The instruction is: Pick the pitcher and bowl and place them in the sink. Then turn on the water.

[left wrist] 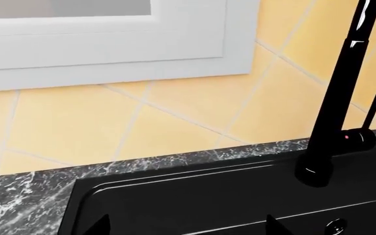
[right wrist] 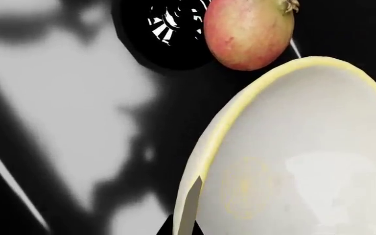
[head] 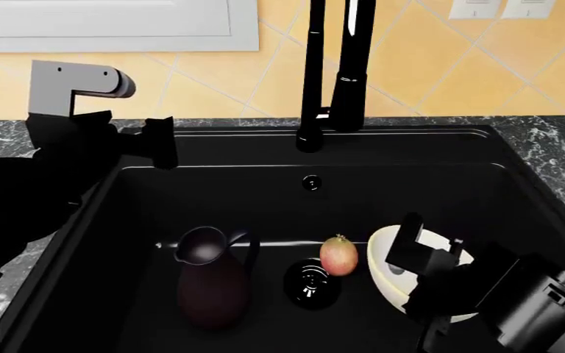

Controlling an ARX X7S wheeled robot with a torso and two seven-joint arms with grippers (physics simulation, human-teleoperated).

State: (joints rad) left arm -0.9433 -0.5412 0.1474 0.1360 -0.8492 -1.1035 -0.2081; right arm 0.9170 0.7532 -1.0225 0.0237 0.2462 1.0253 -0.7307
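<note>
While right tool (head: 422,259) grips bowl (head: 391,276) (left tool (head: 160,142) open): pitcher (head: 212,283), apple (head: 338,255) in sink (head: 479,158).

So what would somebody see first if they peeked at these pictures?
Probably the big black sink with a dark pitcher standing in it. Next to the drain sits a little red-yellow apple, and a white bowl is on the right, under the right gripper.

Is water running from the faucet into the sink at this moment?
No, the faucet shows no stream, and the sink looks dry.
</note>
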